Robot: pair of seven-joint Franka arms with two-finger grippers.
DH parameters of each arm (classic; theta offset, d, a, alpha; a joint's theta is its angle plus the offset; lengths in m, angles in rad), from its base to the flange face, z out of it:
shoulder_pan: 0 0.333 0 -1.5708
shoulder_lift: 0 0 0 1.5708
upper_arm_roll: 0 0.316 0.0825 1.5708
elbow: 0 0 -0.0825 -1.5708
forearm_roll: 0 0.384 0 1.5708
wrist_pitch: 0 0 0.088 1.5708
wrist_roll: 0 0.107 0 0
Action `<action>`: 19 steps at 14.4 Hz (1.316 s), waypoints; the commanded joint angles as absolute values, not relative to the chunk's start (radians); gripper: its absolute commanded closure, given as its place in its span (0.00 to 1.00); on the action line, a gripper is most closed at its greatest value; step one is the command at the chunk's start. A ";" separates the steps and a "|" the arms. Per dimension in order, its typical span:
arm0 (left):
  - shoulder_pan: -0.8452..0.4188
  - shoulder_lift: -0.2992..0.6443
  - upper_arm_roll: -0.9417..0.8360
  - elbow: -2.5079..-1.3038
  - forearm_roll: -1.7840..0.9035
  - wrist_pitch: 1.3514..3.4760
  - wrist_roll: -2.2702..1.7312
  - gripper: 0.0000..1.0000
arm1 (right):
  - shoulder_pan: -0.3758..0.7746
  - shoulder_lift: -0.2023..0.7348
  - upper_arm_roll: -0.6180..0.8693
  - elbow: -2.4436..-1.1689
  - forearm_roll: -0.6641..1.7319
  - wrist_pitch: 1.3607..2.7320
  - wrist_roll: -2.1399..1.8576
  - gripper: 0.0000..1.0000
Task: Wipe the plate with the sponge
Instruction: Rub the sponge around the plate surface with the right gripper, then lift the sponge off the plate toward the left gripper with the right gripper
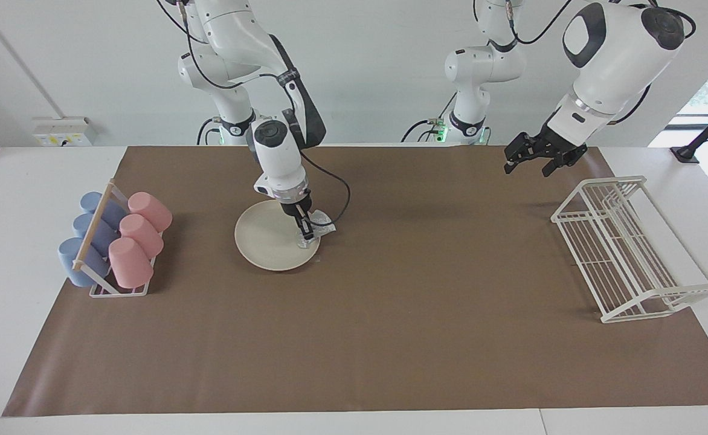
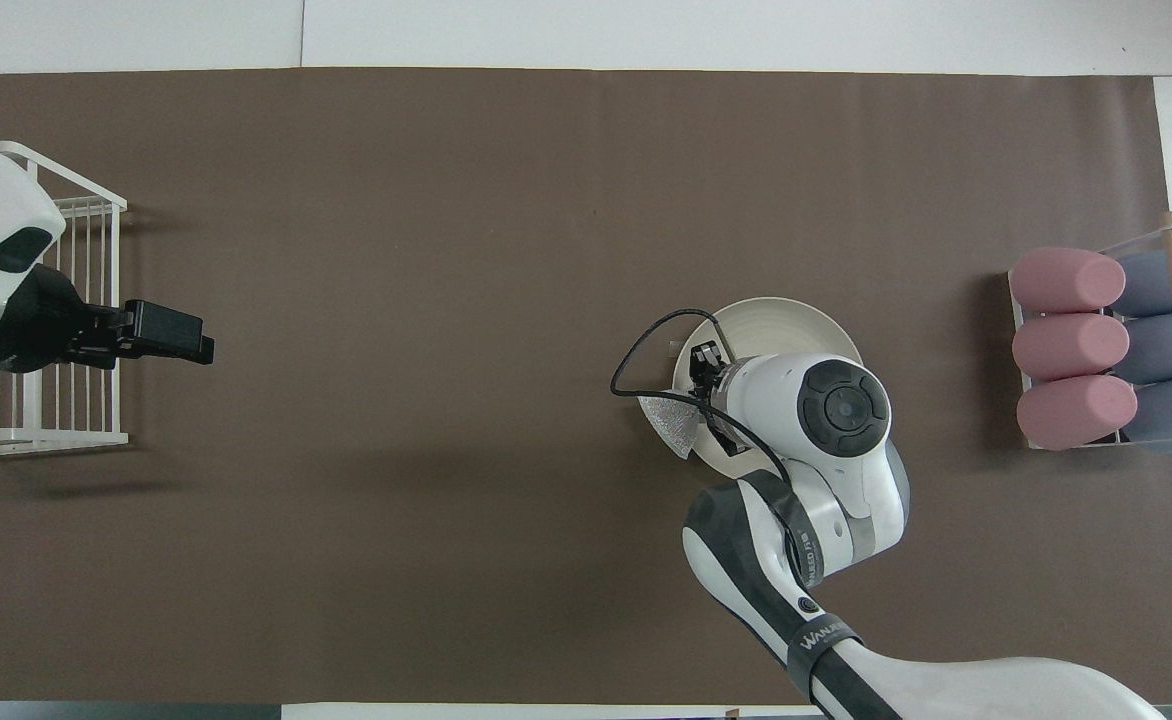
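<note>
While cups flank plate, rack apart

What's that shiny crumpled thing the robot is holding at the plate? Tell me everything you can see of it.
It is the sponge, a small silvery-grey pad with a wrinkly, glittery, mesh-like surface. The right gripper is shut on it from above, and it hangs crumpled round the fingers. It sits at the edge of the plate, on the side toward the left arm's end of the table, partly over the rim and partly over the brown mat. Whether it presses on the plate cannot be told.
</note>
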State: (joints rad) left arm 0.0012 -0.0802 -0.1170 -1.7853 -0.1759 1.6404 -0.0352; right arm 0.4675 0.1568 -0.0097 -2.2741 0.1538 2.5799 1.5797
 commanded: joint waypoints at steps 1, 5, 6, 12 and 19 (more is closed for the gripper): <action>-0.009 -0.097 -0.109 -1.799 -0.161 1.647 -0.043 0.00 | 0.469 0.129 -0.012 -2.200 0.167 2.474 1.603 1.00; 0.000 -0.100 -0.106 -1.809 -0.214 1.646 -0.044 0.00 | 0.459 0.110 -0.015 -1.975 0.166 2.165 1.606 1.00; 0.003 -0.101 -0.098 -1.828 -0.303 1.649 -0.048 0.00 | 0.460 0.109 -0.015 -1.929 0.166 2.114 1.614 1.00; 0.037 -0.179 -0.097 -1.998 -0.704 1.733 -0.041 0.00 | 0.459 0.039 -0.028 -1.691 0.146 1.768 1.686 1.00; -0.047 -0.209 -0.098 -2.134 -1.127 1.833 0.049 0.00 | 0.534 0.025 -0.011 -1.674 0.126 1.732 1.939 1.00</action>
State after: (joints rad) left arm -0.0159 -0.1782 -0.1082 -2.0803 -1.0304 1.7959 0.0140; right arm 0.5184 0.0170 -0.0190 -1.6798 0.1316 1.7324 1.8825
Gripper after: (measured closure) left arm 0.000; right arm 0.899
